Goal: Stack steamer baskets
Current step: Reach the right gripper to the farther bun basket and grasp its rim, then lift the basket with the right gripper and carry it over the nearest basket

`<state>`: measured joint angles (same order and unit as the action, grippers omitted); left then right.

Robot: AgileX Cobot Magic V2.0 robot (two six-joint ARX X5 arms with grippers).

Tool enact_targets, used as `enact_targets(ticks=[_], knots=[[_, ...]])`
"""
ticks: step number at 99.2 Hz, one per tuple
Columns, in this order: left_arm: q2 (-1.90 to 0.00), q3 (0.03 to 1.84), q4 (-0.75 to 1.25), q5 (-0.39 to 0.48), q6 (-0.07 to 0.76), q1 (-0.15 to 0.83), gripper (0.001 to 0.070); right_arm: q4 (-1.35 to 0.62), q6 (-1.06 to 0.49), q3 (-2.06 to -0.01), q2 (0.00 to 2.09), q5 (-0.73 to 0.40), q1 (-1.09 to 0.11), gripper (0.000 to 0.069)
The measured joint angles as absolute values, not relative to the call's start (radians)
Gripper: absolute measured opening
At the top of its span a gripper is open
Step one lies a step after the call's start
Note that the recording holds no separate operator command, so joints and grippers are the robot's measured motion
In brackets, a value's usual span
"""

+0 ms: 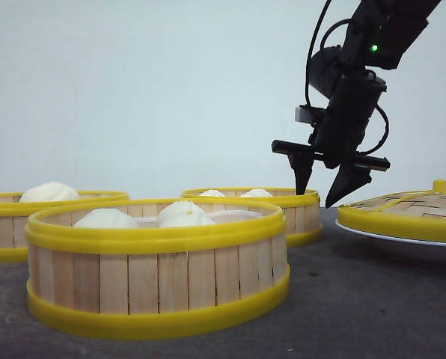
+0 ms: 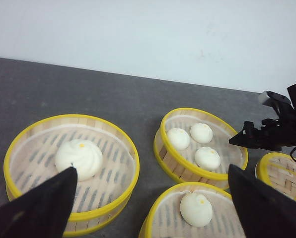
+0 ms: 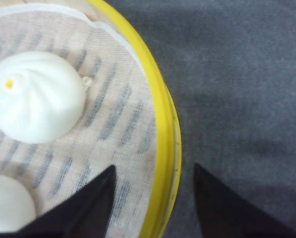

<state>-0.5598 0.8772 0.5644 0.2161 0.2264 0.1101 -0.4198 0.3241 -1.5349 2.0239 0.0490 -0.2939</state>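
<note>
- Nothing is stacked yet: all three steamer baskets are sitting separately on the dark surface (image 1: 373, 314).
- The right pincer (image 1: 324, 178) is hanging open, straddling the rim of the far basket (image 1: 283, 206), one tip inside, one outside.
- The near basket (image 1: 157, 265) and left basket (image 1: 13, 221) are waiting beside the far basket.
- The left pincer (image 2: 153, 208) is spread open, holding nothing, above them.

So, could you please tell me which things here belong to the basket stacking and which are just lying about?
Part of the job:
- near steamer basket
- far steamer basket, its rim between the open fingers of the right gripper
- left steamer basket

Lying about:
- woven lid
- white plate under it
- buns inside the baskets
</note>
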Motion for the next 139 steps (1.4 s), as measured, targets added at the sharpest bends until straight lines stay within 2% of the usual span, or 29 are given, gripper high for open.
enact_targets(ticks=[13, 27, 48, 72, 93, 118, 139], knots=[[-0.560, 0.877, 0.566, 0.216, 0.226, 0.110, 0.0594, -0.418, 0.340, -1.535, 2.025, 0.047, -0.302, 0.0199], [-0.560, 0.877, 0.566, 0.216, 0.226, 0.110, 0.0594, -0.407, 0.349, -1.535, 2.025, -0.010, -0.319, 0.0131], [-0.560, 0.877, 0.572, 0.216, 0.226, 0.110, 0.0594, -0.397, 0.365, -1.537, 2.025, -0.030, -0.326, 0.0078], [-0.555, 0.877, 0.572, 0.216, 0.226, 0.110, 0.0594, -0.393, 0.375, -1.538, 2.025, -0.030, -0.327, 0.0041], [-0.541, 0.877, 0.573, 0.216, 0.226, 0.110, 0.0594, -0.409, 0.371, -1.538, 1.993, -0.029, -0.319, 0.0040], [-0.510, 0.877, 0.589, 0.216, 0.226, 0.112, 0.0594, -0.433, 0.356, -1.538, 1.803, 0.009, -0.293, 0.0040], [-0.495, 0.877, 0.631, 0.216, 0.226, 0.112, 0.0594, -0.564, 0.282, -1.539, 1.631, 0.067, -0.281, 0.0040]])
